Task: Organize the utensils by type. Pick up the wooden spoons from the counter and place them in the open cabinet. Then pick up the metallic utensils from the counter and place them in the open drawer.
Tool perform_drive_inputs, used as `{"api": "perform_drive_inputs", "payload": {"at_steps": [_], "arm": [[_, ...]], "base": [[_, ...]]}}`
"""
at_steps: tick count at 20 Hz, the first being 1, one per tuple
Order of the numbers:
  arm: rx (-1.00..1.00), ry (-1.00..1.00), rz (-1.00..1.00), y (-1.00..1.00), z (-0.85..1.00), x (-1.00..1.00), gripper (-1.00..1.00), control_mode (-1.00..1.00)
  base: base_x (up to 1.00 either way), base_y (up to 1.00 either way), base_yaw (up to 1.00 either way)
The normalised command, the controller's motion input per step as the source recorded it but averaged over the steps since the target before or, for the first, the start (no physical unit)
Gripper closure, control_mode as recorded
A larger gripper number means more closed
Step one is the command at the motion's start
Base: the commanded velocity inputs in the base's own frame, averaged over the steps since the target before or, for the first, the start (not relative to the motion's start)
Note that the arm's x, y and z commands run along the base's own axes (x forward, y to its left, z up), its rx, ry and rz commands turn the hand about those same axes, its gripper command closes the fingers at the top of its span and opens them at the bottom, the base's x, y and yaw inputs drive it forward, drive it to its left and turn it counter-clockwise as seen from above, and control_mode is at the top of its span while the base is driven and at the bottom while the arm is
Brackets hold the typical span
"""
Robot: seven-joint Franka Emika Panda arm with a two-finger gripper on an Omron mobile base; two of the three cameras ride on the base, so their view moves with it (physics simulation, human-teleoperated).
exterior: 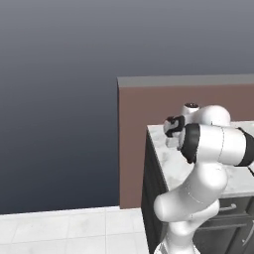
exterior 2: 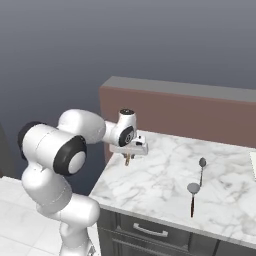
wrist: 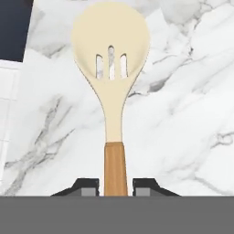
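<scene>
gripper (wrist: 116, 185) clamped on the small wooden spoon's handle, above the counter.

in the hand view the two dark fingertips (wrist: 87, 185) sit tight against either side of the orange-brown handle of the slotted spoon (wrist: 111, 68), its pale head pointing away over the white marble counter (wrist: 183, 114). in the right base view the gripper (exterior 2: 128, 159) hangs over the counter's far left corner with the spoon handle poking down, clear of the slab. the two metal utensils (exterior 2: 196, 189) lie well apart to its right.
</scene>
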Motion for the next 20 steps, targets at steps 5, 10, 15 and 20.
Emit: {"api": "perform_drive_inputs", "payload": {"at_steps": [5, 10, 15, 20], "arm": [[0.01, -0.26, 0.25, 0.00, 0.76, -0.49, 1.00, -1.00], [0.00, -0.38, 0.43, 0.03, 0.70, -0.66, 1.00, -1.00], [-0.01, -0.30, 0.45, 0.04, 0.71, -0.56, 1.00, -1.00], [0.00, -0.10, 0.39, 0.01, 0.45, -0.22, 1.00, -1.00]], "base": [[0.00, 0.00, 0.00], [0.00, 0.00, 0.00], [0.00, 0.00, 0.00], [0.00, 0.00, 0.00]]}}
